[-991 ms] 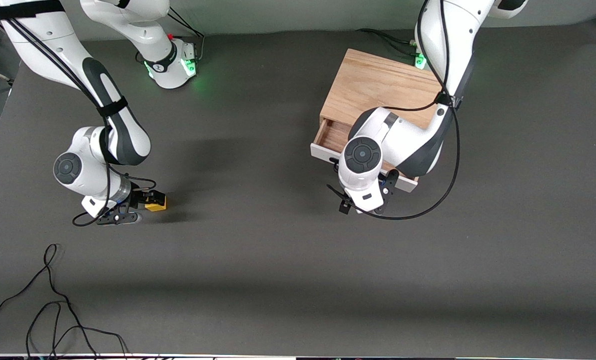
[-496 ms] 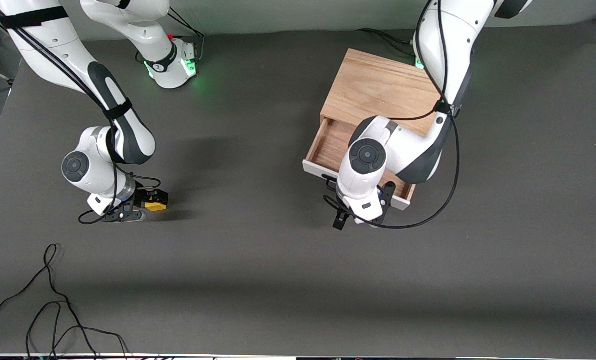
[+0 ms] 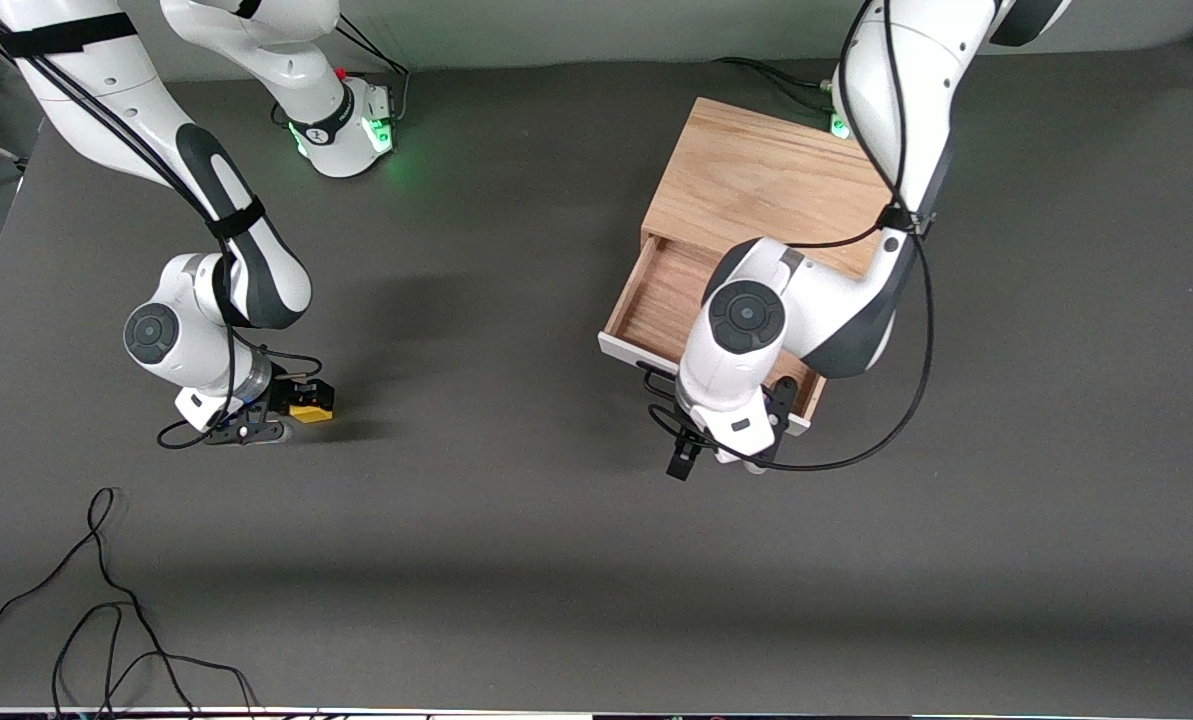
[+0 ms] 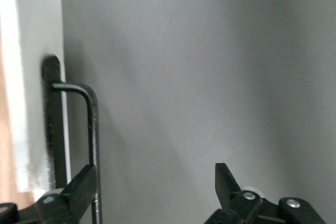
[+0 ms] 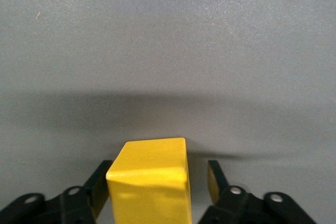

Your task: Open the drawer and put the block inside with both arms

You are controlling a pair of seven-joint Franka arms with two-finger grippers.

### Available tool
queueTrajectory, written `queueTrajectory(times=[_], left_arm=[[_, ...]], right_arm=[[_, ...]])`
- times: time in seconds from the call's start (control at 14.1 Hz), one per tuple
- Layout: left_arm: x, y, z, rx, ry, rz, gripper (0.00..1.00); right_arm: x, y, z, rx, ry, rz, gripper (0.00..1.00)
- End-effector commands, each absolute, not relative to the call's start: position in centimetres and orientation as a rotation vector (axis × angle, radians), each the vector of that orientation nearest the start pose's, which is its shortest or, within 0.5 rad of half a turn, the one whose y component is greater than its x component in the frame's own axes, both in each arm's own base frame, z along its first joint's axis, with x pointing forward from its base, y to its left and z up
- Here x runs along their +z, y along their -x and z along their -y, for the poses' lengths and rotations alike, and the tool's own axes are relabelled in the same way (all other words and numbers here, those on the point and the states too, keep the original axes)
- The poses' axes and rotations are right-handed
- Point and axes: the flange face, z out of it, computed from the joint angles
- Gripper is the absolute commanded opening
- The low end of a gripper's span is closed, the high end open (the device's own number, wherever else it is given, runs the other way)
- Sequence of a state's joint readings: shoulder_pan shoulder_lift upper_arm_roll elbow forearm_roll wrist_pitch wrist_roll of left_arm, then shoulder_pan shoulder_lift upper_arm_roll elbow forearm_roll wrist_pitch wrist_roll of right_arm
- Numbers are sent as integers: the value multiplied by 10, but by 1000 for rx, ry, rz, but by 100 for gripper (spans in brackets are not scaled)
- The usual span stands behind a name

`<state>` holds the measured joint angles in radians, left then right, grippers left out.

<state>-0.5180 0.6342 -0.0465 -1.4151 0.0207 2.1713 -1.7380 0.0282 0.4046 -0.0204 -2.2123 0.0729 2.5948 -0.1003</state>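
Observation:
The light oak cabinet (image 3: 756, 170) stands near the left arm's base. Its drawer (image 3: 656, 295) is pulled out toward the front camera, wooden inside showing. My left gripper (image 3: 726, 440) hangs just in front of the white front panel (image 4: 37, 77). It is open wide (image 4: 155, 174), with the black wire handle (image 4: 93, 129) beside the inner face of one finger. The yellow block (image 3: 312, 410) sits on the table toward the right arm's end. My right gripper (image 3: 291, 408) is low around the block (image 5: 149, 182), open (image 5: 158, 166), with a gap at one finger.
Loose black cables (image 3: 106, 600) lie on the table near the front camera at the right arm's end. A cable loop (image 3: 856, 440) hangs from the left arm beside the drawer. The right arm's green-lit base (image 3: 341, 130) stands at the table's back edge.
The drawer has slid farther out of the cabinet toward the front camera, and my left gripper moved with it. The right gripper shifted slightly at the block, which stayed put.

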Motion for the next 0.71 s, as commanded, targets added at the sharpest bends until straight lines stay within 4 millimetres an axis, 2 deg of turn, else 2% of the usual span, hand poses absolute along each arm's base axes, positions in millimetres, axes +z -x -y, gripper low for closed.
queueTrajectory(times=[0.0,0.07,0.21,0.35,0.5,0.64], left_arm=[[396,-627,362,-79,2684,1812,100],[415,-632,347,-81,2671,1833,100],[460,-631,321,-79,2729,1754,100],[496,-628,284,-43,2788,1628,100],[531,-621,236,44,2870,1456,100],[558,-613,185,116,2922,1293,100]], right_arm=[[193,-549,-5,11,3103,64,63],[194,-549,-5,13,3102,64,58],[195,-549,-5,13,3102,65,48],[198,-550,-6,9,3101,69,45],[203,-552,-7,6,3100,70,44],[215,-556,-14,28,3093,64,44]])
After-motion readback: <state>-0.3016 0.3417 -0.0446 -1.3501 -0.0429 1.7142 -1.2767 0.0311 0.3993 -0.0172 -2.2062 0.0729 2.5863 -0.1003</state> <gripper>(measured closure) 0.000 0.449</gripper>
